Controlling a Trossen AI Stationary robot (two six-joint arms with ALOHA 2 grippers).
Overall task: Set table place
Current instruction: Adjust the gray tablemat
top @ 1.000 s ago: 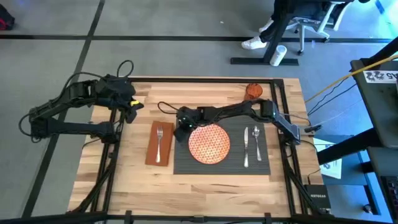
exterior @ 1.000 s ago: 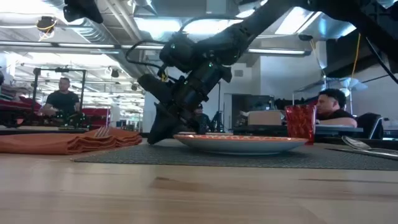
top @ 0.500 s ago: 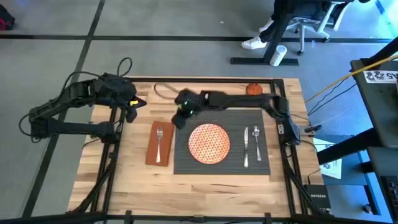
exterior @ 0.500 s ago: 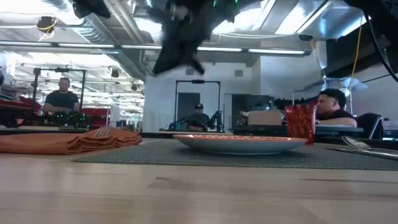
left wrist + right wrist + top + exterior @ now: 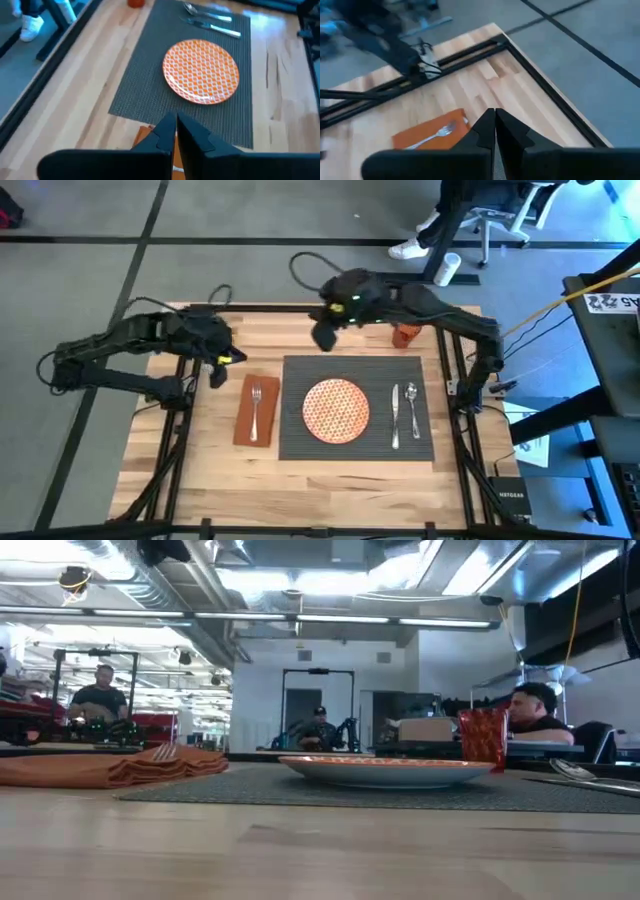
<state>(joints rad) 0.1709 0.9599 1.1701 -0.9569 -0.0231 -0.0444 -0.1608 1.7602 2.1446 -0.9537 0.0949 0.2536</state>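
Plate [image 5: 336,409] sat centred on the placemat [image 5: 300,442], knife [image 5: 396,416] and spoon [image 5: 413,405] side by side to its right on the mat. Fork [image 5: 256,407] lay on the napkin [image 5: 244,424] just left of the mat. Cup [image 5: 405,334] stood beyond the mat's far right corner. Right gripper [image 5: 325,337] hung above the table's [image 5: 210,470] far edge, fingers pressed together, empty. Left gripper [image 5: 216,370] waited near the napkin's far end, likewise clenched and empty.
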